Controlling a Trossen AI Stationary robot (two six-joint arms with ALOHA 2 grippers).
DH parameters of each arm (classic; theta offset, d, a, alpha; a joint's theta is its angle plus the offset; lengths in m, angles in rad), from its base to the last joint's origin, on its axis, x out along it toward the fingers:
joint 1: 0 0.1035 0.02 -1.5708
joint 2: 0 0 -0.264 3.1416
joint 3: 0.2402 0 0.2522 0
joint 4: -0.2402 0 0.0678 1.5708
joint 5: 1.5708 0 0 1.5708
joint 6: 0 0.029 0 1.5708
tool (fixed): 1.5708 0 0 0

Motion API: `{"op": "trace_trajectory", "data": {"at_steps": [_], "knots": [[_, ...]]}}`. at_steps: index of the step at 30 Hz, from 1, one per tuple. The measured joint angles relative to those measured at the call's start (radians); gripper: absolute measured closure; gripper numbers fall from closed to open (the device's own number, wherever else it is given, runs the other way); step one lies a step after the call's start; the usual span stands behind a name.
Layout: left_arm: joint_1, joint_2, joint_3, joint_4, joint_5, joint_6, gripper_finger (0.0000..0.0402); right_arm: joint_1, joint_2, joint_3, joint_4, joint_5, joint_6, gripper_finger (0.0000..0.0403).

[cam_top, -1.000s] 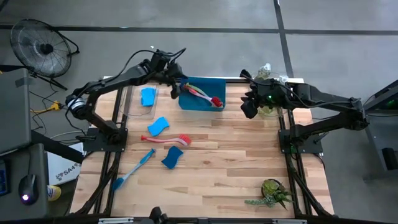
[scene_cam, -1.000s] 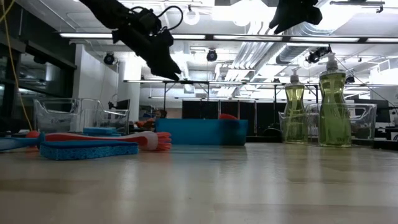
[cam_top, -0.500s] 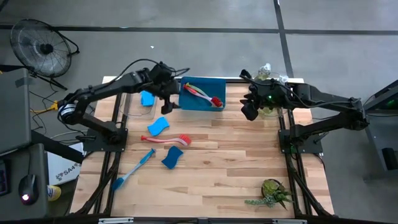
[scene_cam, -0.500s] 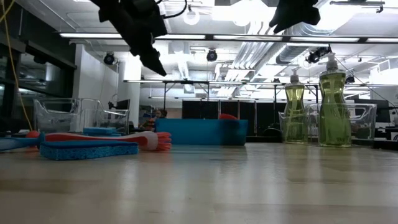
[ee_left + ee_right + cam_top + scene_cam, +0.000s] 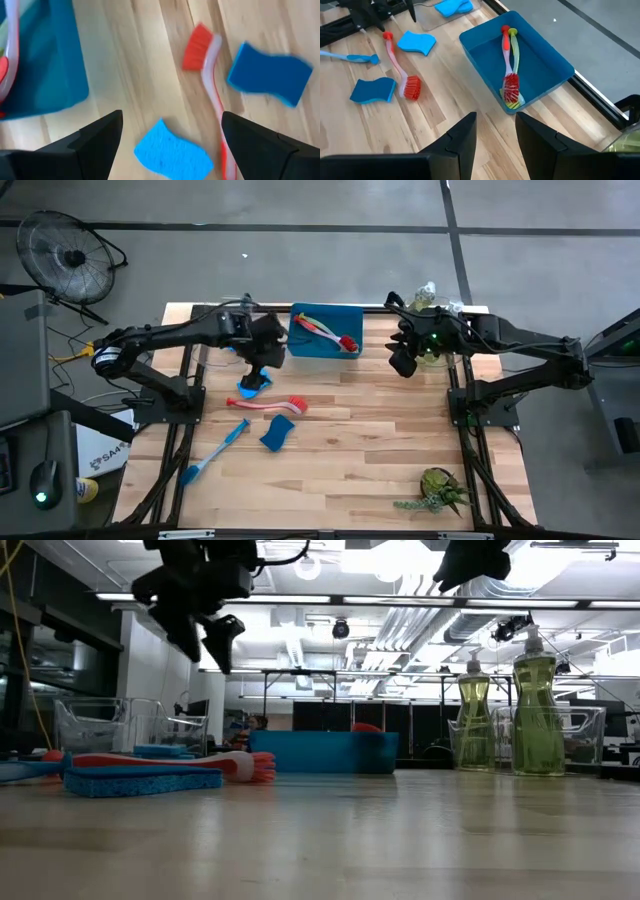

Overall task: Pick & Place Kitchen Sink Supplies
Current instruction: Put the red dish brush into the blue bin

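On the wooden tabletop point(image 5: 380, 430), the left claw point(image 5: 265, 350) hangs spread above a light blue sponge point(image 5: 172, 155), seemingly lining up a grab; the right claw point(image 5: 403, 360) waits empty, half-parted.

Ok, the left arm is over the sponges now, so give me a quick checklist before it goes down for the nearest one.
1. Left hand open and empty: ok, fingers spread wide, nothing between them.
2. Target in line: ok, the light blue sponge lies flat between the fingers in the left wrist view.
3. Space around the target: cannot tell, the pink-red brush lies close beside it and a finger may touch it.
4. Blue tray has room: ok, only two brushes lie in it.
5. Right hand out of the way: ok, raised near the soap bottles.
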Motion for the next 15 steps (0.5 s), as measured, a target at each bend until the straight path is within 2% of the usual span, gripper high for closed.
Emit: {"op": "trace_trajectory", "data": {"at_steps": [11, 15], "knots": [[-0.121, 0.024, 0.0, 0.019, -0.027, -0.02, 0.0067, 0.0, 0.0, 0.0, 0.0, -0.015, -0.023, 0.0272], [-0.175, 0.066, 0.0, 0.039, -0.081, -0.064, 0.0067, 0.0, 0.0, 0.0, 0.0, -0.015, -0.023, 0.0272]]}}
